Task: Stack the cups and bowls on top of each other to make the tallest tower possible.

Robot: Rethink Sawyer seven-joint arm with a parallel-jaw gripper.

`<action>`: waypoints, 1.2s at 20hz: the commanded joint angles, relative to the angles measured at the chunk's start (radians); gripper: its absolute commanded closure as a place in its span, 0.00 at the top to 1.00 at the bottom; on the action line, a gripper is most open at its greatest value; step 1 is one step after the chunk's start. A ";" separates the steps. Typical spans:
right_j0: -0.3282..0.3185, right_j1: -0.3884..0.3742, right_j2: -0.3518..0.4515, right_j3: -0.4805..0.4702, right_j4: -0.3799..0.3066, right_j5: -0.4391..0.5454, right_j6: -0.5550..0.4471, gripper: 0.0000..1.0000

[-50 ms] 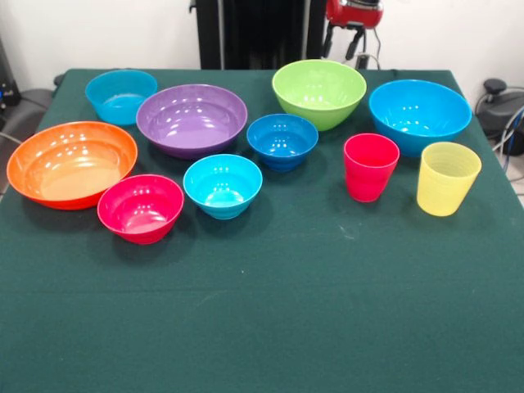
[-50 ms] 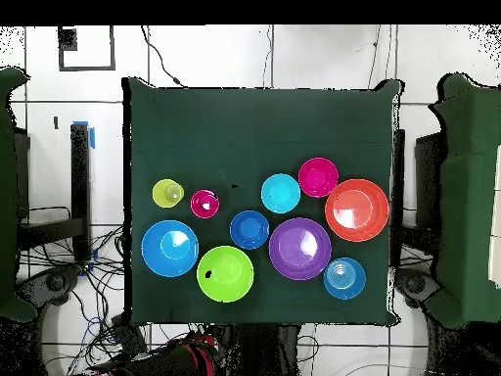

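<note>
**Ten pieces sitting loose, nothing stacked**

Gripper [image 1: 355, 41] is hanging at the table's far edge, just beyond the lime green bowl [image 1: 319, 92], with only its dark lower part and the red arm end [image 1: 354, 11] showing in the front view; its fingers are wide apart. It is holding nothing that shows.

Everything is sitting separately and mouth-up on the green tablecloth [image 1: 270, 327], so no tower is standing (every piece is resting on the cloth itself). Taking the lime green bowl as the landmark in the front view: the bright blue bowl [image 1: 419, 115] is sitting just to its right, the small dark blue bowl [image 1: 282, 140] is lying just in front of it and slightly left, and the purple bowl [image 1: 191, 119] is lying to its left. Further left of it the small light blue bowl [image 1: 121, 96] is sitting near the far edge, and the large orange bowl [image 1: 71, 164] is lying farthest left. The cyan bowl [image 1: 223, 185] and the pink-red bowl [image 1: 141, 207] are sitting well in front and left of it. The red-pink cup [image 1: 370, 166] is standing upright in front and right of it, and the translucent yellow cup [image 1: 447, 178] is standing just right of that cup, the two apart.
</note>
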 commanded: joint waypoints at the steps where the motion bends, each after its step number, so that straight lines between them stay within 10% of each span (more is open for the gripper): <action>1: -0.005 0.087 0.066 -0.183 0.005 0.014 0.047 1.00; 24: -0.010 0.040 0.082 -0.162 -0.014 0.053 0.057 1.00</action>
